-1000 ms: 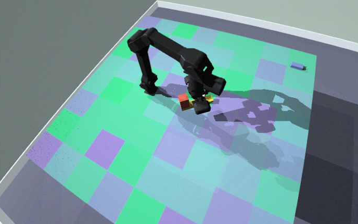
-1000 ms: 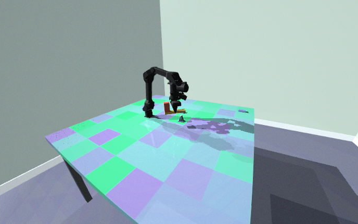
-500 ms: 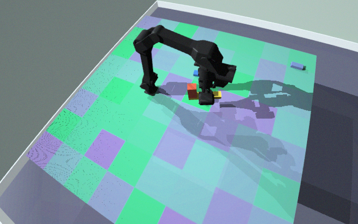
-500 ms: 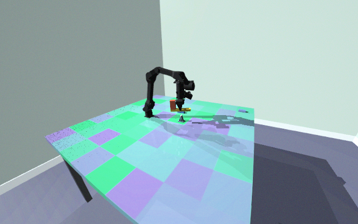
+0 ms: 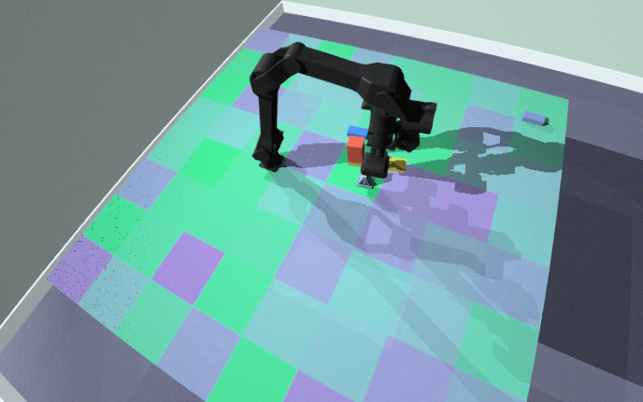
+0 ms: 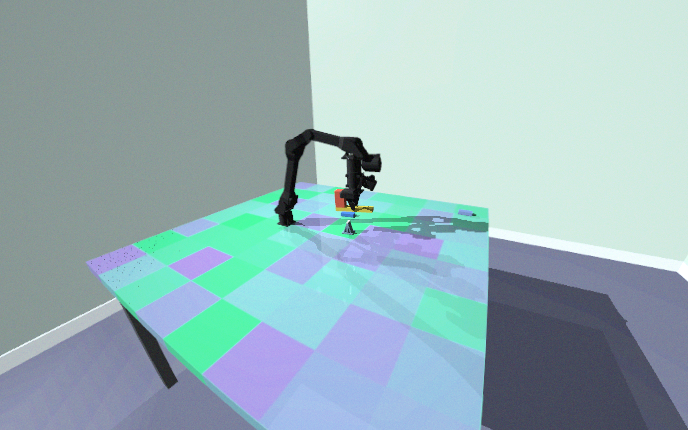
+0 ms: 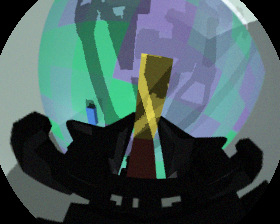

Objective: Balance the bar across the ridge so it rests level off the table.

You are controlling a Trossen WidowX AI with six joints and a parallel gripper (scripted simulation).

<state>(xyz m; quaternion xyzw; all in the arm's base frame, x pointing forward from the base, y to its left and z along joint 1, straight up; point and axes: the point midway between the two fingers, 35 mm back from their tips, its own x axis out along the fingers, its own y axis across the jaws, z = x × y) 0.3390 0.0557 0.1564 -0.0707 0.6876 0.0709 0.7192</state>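
The yellow bar (image 5: 398, 165) (image 6: 366, 208) (image 7: 153, 95) has a red block (image 5: 355, 150) (image 6: 339, 198) standing on one end. My gripper (image 5: 375, 172) (image 6: 353, 206) (image 7: 147, 116) is shut on the bar between the red block and the bar's free end. The bar is held off the table and looks about level in the exterior view. The small grey ridge (image 5: 364, 181) (image 6: 348, 228) stands on the table, lower in the top and exterior views than the bar, with a visible gap. The ridge does not show in the wrist view, so the exact alignment over it is unclear.
A blue block (image 5: 357, 131) (image 6: 347, 214) (image 7: 92, 115) lies on the table behind the ridge, as seen from the top and exterior views. A lavender-blue block (image 5: 534, 118) (image 6: 465, 212) lies near the far right corner of the patterned table (image 5: 244, 294) (image 6: 261, 368).
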